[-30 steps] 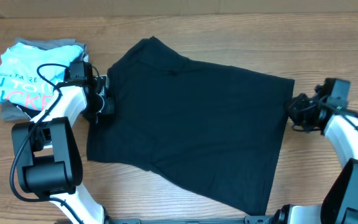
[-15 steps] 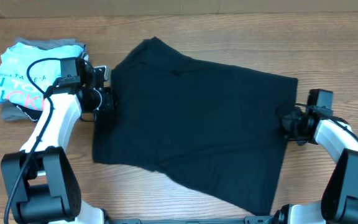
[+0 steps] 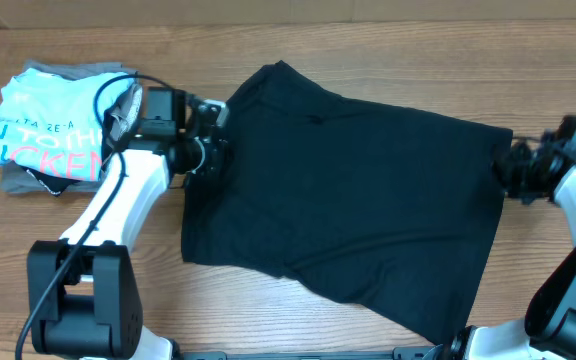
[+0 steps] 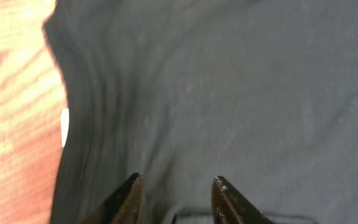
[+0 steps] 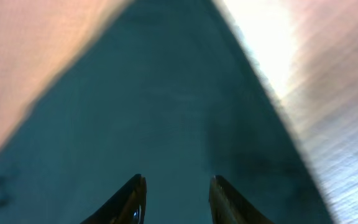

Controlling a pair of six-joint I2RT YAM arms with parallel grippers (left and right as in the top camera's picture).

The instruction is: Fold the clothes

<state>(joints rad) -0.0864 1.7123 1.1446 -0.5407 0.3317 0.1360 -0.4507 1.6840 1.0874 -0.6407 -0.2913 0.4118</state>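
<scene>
A black T-shirt (image 3: pixel 348 200) lies spread flat on the wooden table, tilted slightly. My left gripper (image 3: pixel 211 157) is at the shirt's left edge near the upper corner, partly open and closing. In the left wrist view its fingertips (image 4: pixel 178 182) sit over dark fabric (image 4: pixel 229 93). My right gripper (image 3: pixel 515 172) is at the shirt's right upper corner, partly open. In the right wrist view its fingertips (image 5: pixel 175 182) sit over the dark, blurred fabric (image 5: pixel 166 106).
A folded pile of clothes (image 3: pixel 53 125), light blue with pink lettering on top of grey, lies at the far left. Bare wooden table (image 3: pixel 68 230) shows in front of it and along the back edge.
Both grippers have moved to the right and the black T-shirt has slid right with them, away from the folded pile.
</scene>
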